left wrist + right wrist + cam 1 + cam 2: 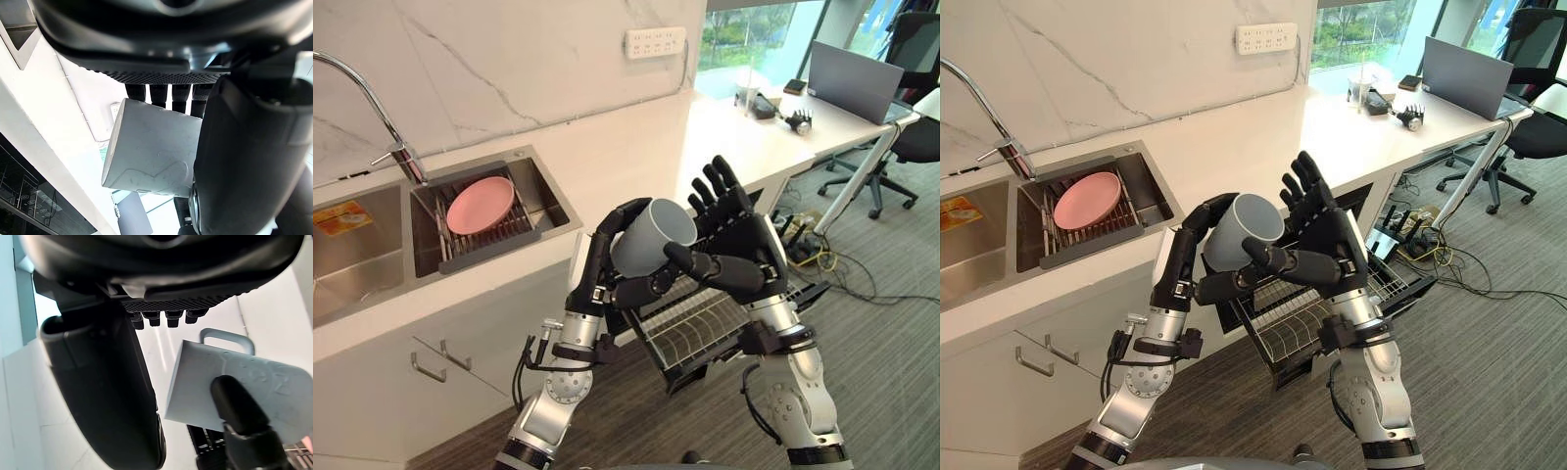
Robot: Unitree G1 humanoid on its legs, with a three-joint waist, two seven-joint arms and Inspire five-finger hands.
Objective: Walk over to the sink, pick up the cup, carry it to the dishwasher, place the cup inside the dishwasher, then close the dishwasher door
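- Left hand (607, 257) raised at centre, fingers curled over the top of the cup (651, 235) and thumb tucked beneath it: gripping the cup.
- Grey cup held in the air, tilted, mouth turned up and to the right; handle visible in the right wrist view.
- Right hand (744, 253) just right of the cup, palm facing it, fingers straight and pointing up: open. Thumb reaching left across the cup's side; contact hard to tell.
- Directly below both hands, pulled-out dishwasher rack (695, 328) of dark wire, slid out from under the bench; cup above it, not inside.
- To the near left, white cabinet front (372, 392) with two metal bar handles (440, 362).
- Above that, white bench (626, 157) running from left to far right.
- Set into the bench on the left, steel sink (540, 188) with two basins.
- In the right basin, dark drain rack (484, 245) carrying a pink plate (480, 204), leaning slightly.
- In the left basin, a flat yellow item (340, 215).
- Curved chrome tap (372, 98) standing behind the sink, between the basins.
- On the marble wall further back, white socket strip (655, 41).
- At the far right end of the bench, open grey laptop (855, 80), with a spare dark robot hand (800, 120) lying near it.
- Beyond, at the far right, black office chair (911, 137) on grey carpet, with loose cables (813, 255) on the floor under the bench end.
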